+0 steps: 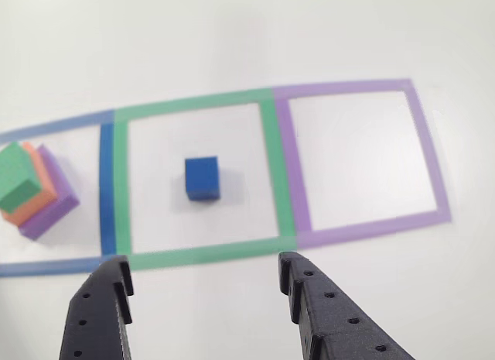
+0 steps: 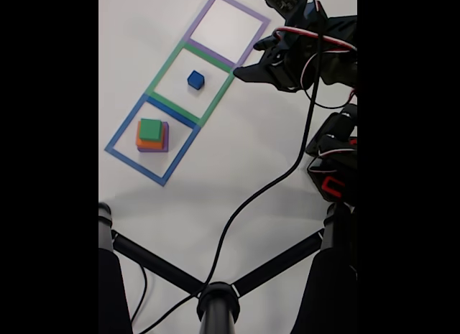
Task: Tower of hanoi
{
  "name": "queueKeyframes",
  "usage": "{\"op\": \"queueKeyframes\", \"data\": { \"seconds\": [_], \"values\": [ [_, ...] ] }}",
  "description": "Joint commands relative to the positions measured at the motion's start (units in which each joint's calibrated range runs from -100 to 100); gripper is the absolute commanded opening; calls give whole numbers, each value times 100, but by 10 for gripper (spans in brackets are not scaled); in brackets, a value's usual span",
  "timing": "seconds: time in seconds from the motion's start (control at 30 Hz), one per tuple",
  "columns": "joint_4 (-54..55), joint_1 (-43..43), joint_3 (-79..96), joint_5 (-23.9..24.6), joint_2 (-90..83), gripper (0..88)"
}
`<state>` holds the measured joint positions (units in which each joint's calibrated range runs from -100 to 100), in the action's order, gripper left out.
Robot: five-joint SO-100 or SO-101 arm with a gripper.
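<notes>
Blue cube alone in the green square, claw spread and empty

Blue cube [image 1: 202,178], smallest of the set, sits alone near the middle of the green-taped square [image 1: 121,182], the centre of three taped squares on the white desk [image 1: 232,35]. In the other view the claw [image 1: 205,286] hangs at about 6 o'clock from the cube, its two black fingers spread wide and pinching nothing, well apart from the cube and above the desk.

At 9 o'clock from the cube, inside the blue-taped square [image 1: 107,182], stands the stack: green block [image 1: 19,174] on top, orange block [image 1: 35,201] under it, purple block [image 1: 54,201] at the base, each wider than the one above. That ordering fits the puzzle's rule, and the smallest piece parked aside would free the green block to travel.

The purple-taped square [image 1: 298,174], at 3 o'clock from the cube, holds nothing; by my reading it is the likely place for the green block next.

In the fixed view the arm [image 2: 302,50] reaches in at 3 o'clock from the cube [image 2: 195,79].
</notes>
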<state>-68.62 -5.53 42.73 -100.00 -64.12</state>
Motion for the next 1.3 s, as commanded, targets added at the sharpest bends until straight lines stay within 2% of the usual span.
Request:
{"op": "queueKeyframes", "data": {
  "seconds": [0.0,0.2,0.33,0.63,0.97,1.27],
  "values": [
    [1637,-92,1410,0,-183,236],
    [5069,-76,3709,0,322,250],
    [6898,-61,4473,0,1099,264],
    [9828,53,4963,0,3255,271],
    [11876,99,4636,0,5523,269],
    [12758,137,4100,0,6877,267]
  ]
}}
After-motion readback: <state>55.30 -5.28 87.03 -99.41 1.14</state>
